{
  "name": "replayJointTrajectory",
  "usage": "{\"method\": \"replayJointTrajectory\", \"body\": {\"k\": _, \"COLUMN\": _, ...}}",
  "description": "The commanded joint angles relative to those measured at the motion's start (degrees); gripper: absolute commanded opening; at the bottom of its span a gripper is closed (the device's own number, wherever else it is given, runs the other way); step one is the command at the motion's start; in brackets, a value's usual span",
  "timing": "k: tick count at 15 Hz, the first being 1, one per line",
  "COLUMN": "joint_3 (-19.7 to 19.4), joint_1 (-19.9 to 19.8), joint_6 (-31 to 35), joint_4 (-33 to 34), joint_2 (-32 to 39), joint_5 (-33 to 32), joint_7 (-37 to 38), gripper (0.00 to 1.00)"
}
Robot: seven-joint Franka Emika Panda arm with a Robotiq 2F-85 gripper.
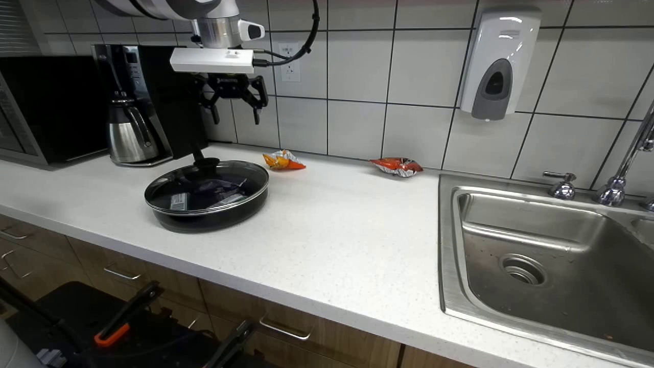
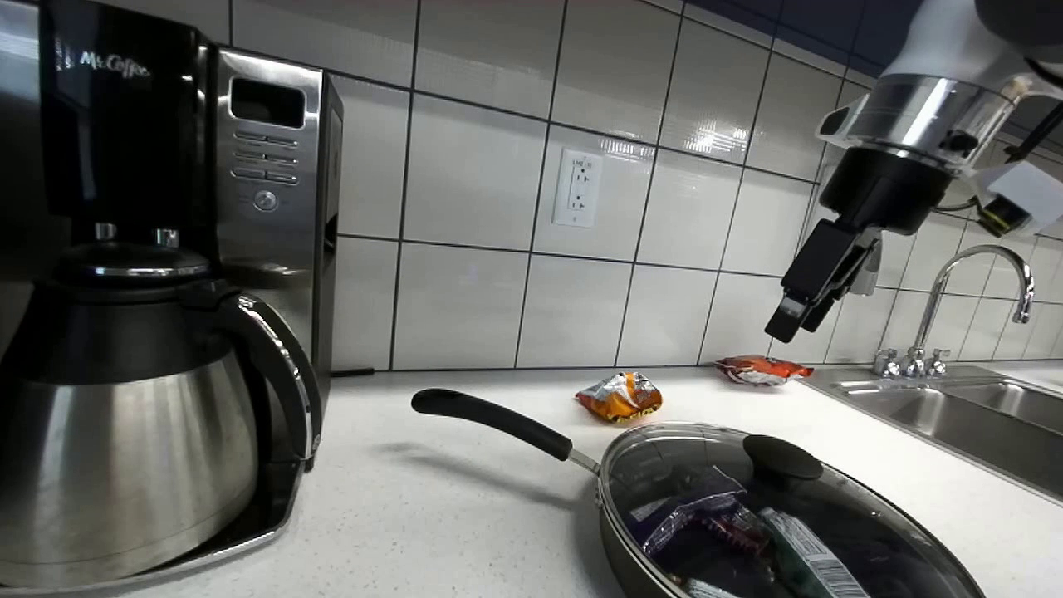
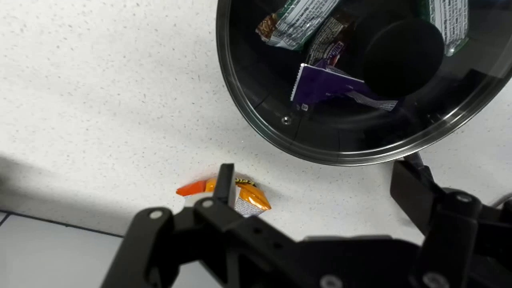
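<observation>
My claw (image 1: 236, 118) hangs well above the white countertop (image 1: 337, 245), pointing down and spread wide; its two fingers (image 3: 226, 184) stand well apart, with speckled counter showing in the gap between them. Below me rests a black frying pan (image 1: 217, 220) with its glass lid (image 1: 207, 188) on. In the wrist view it lies out past my fingertips, and through the glass, around the black knob (image 3: 404, 58), I see a purple wrapper (image 3: 326, 84), a green-edged wrapper (image 3: 302, 24) and other packaging. The pan's handle (image 2: 498, 422) passes under one of my fingers in that view.

An orange snack bag (image 1: 283, 161) also lies below me, near the pan but apart from it; in the wrist view my other finger hides part of it. Farther from me, a red snack bag (image 1: 397, 166) lies close to the tiled wall (image 1: 352, 117). Farther out on that side I have the stainless-steel sink (image 1: 448, 240), the chrome faucet (image 2: 928, 314) and, mounted on the tiles, a white soap dispenser (image 1: 503, 56). On my opposite side stands a Mr. Coffee coffee maker (image 2: 133, 166) with its steel carafe (image 2: 141, 448), and beyond it a black microwave (image 1: 56, 102).
</observation>
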Motion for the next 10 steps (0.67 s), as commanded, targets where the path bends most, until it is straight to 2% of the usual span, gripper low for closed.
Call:
{"method": "replayJointTrajectory", "body": {"k": 1, "joint_3": -0.35, "joint_1": -0.61, "joint_6": 2.13, "joint_4": -3.95, "joint_2": -5.06, "joint_5": -1.68, "joint_7": 3.42, "gripper": 1.00}}
{"method": "replayJointTrajectory", "body": {"k": 10, "joint_3": -1.77, "joint_1": -1.05, "joint_6": 5.88, "joint_4": -10.40, "joint_2": -12.46, "joint_5": -4.52, "joint_7": 8.65, "gripper": 1.00}}
